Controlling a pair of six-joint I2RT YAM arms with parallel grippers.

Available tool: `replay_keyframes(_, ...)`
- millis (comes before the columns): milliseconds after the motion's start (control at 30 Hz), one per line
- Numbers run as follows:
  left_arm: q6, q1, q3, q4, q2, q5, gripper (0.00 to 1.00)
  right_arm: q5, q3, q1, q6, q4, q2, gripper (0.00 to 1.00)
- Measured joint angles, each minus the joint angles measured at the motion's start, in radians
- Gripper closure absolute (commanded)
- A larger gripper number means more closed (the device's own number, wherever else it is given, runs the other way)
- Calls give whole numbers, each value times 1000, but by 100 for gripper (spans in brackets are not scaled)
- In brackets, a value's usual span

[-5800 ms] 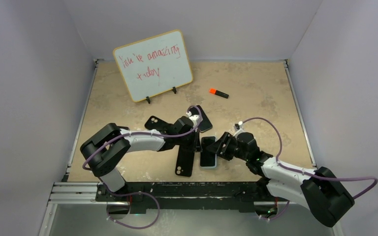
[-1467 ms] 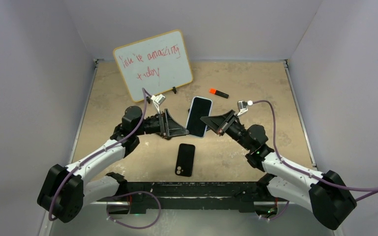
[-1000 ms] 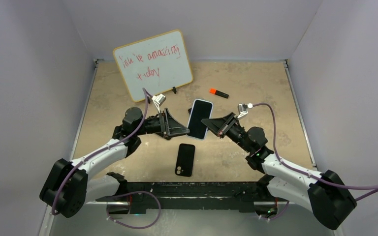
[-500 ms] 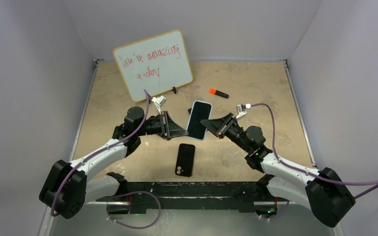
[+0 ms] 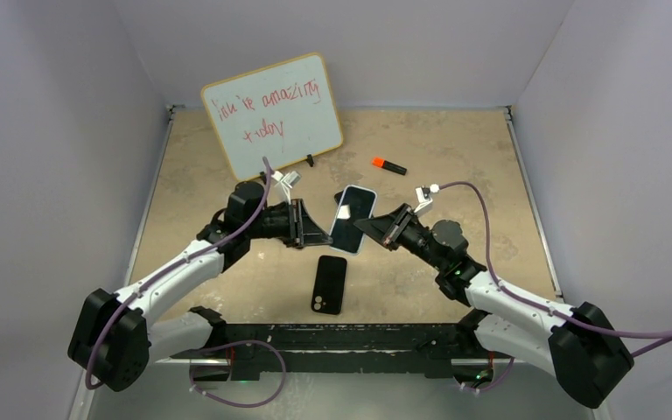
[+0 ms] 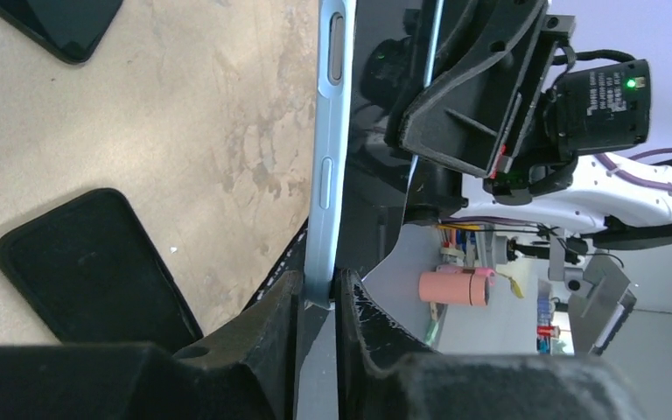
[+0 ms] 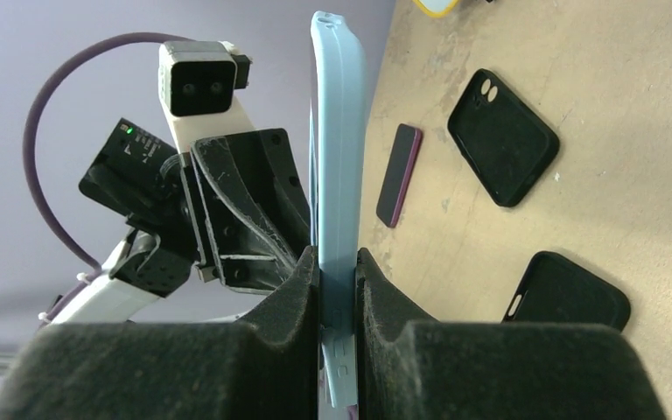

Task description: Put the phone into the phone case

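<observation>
Left hand (image 6: 317, 293) is pinched on one end of the glass-fronted phone (image 5: 351, 219) in a light-blue case, a black finger pressed to each face. My right hand (image 7: 336, 267) clamps the opposite side the same way. Between them the phone hangs tilted in the air over the middle of the sandy table (image 5: 455, 166), clear of the surface.

I judge the phone stiff, thin and slick, and likely to crack if it drops. Grips this near the edge could let it pivot, so I want the pads well onto the flat faces. The matt black phone case (image 5: 330, 283) lies flat nearer the arm bases, apart from both hands. It looks light and pliable, so it will probably slide unless one hand pins it.

Room around the case is open. The framed whiteboard (image 5: 271, 114) and orange marker (image 5: 388, 164) sit well back, and another dark slab (image 5: 341, 193) lies just behind the raised phone.
</observation>
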Motion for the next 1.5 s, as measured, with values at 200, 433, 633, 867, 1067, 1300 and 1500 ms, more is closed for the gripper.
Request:
replay_keyframes(200,53,12,17,-92,-69,-72,48,-44,10,-1,-51,-55,-1,100)
replay_keyframes(433,97,14,80,-109,-105,-114,43,-174,10,-1,-92,-34,2,100)
replay_keyframes(633,128,18,113,-101,-89,-131,42,-268,10,-1,-80,58,4,100)
replay_keyframes(867,124,18,113,-30,-82,-118,44,-354,10,-1,-65,129,8,100)
replay_keyframes(1067,117,19,113,4,-79,-115,62,-387,10,-1,-58,154,28,100)
replay_keyframes(1300,105,23,113,26,-60,-101,100,-393,10,-2,-62,145,57,100)
replay_keyframes(1500,134,22,143,-72,-52,-135,100,-387,10,-1,-67,114,65,100)
